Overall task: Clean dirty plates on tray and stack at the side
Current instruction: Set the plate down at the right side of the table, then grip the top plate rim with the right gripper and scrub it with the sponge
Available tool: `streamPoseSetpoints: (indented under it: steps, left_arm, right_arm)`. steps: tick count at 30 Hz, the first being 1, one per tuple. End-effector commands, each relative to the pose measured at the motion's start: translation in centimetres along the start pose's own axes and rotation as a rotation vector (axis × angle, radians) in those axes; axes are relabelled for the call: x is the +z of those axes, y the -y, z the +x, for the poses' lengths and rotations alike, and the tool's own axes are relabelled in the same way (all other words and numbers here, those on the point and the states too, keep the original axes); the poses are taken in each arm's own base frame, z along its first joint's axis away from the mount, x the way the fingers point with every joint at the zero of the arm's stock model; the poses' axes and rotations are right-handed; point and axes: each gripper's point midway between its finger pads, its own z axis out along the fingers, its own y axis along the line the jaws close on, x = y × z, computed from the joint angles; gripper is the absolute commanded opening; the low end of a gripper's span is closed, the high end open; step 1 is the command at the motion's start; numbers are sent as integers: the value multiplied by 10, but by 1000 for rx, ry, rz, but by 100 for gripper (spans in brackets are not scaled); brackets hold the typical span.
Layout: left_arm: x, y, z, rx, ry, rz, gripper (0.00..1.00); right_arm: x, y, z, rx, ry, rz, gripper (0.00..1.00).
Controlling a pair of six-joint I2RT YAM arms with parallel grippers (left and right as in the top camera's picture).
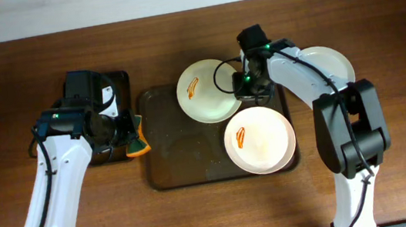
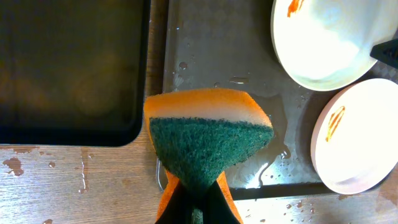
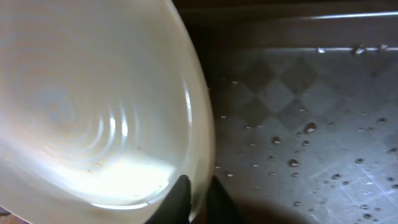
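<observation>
My right jaws pinch the right rim of the smeared plate (image 1: 204, 94) at the tray's (image 1: 181, 159) back edge, with the rim caught between them. A second smeared plate (image 1: 260, 139) lies in the tray's front right corner. My left jaws clamp a sponge (image 2: 208, 140) over the tray's left rim.

Your clear path over the tray (image 1: 177, 151), its bare left half, upper plate (image 1: 202, 92) and lower plate (image 1: 262, 141) blocking the right, right tool (image 1: 242, 87) clamped on upper plate, left tool (image 1: 131, 136) with sponge (image 2: 211, 143) at the left rim.
</observation>
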Motion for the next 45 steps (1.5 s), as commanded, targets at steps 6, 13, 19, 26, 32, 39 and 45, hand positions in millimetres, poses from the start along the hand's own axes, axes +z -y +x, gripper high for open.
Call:
streamPoseSetpoints:
  steps: [6, 13, 19, 26, 32, 39, 45]
  left_arm:
    - [0, 0, 0, 11, 0, 9, 0]
    - [0, 0, 0, 11, 1, 9, 0]
    - [0, 0, 0, 11, 1, 9, 0]
    - [11, 5, -3, 28, 4, 38, 0]
    - [66, 34, 24, -22, -64, 146, 0]
    - [117, 39, 17, -105, -31, 96, 0]
    - [161, 52, 10, -98, -56, 188, 0]
  right_arm:
    - [10, -48, 15, -121, -6, -32, 4]
    - [36, -81, 47, -222, -68, -19, 9]
    - [55, -76, 59, -238, -121, 1, 9]
    - [53, -77, 77, -360, -192, -20, 4]
    - [51, -72, 85, -108, -224, 24, 4]
    - [50, -79, 102, 133, -300, -4, 4]
    - [51, -75, 99, 117, -283, 20, 4]
